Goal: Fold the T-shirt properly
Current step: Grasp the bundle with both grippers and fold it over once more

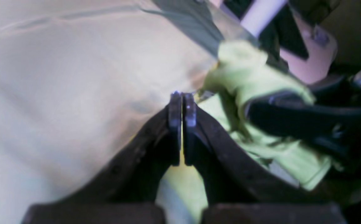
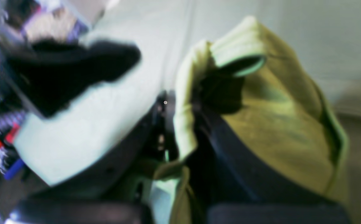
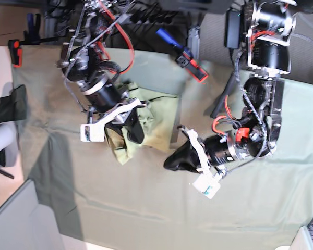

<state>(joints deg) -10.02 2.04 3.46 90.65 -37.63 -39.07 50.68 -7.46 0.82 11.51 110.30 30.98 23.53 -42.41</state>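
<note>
The pale lime T-shirt (image 3: 155, 121) lies bunched on the table cloth at the middle left of the base view. My right gripper (image 3: 131, 129) is shut on a thick fold of it; in the right wrist view the T-shirt (image 2: 280, 124) drapes over the right finger and a band of it runs between the fingers. My left gripper (image 3: 167, 160) is at the shirt's near edge, apart from the right one. In the left wrist view the left gripper (image 1: 182, 102) is shut, a thin strip of lime fabric shows between its pads, and the T-shirt (image 1: 245, 71) bunches to its right.
The grey-green table cloth (image 3: 120, 203) covers the table and sags at the front left corner. A red clamp (image 3: 14, 53) sits at the far left edge. A blue and red tool (image 3: 190, 63) lies at the back. Cables hang behind both arms.
</note>
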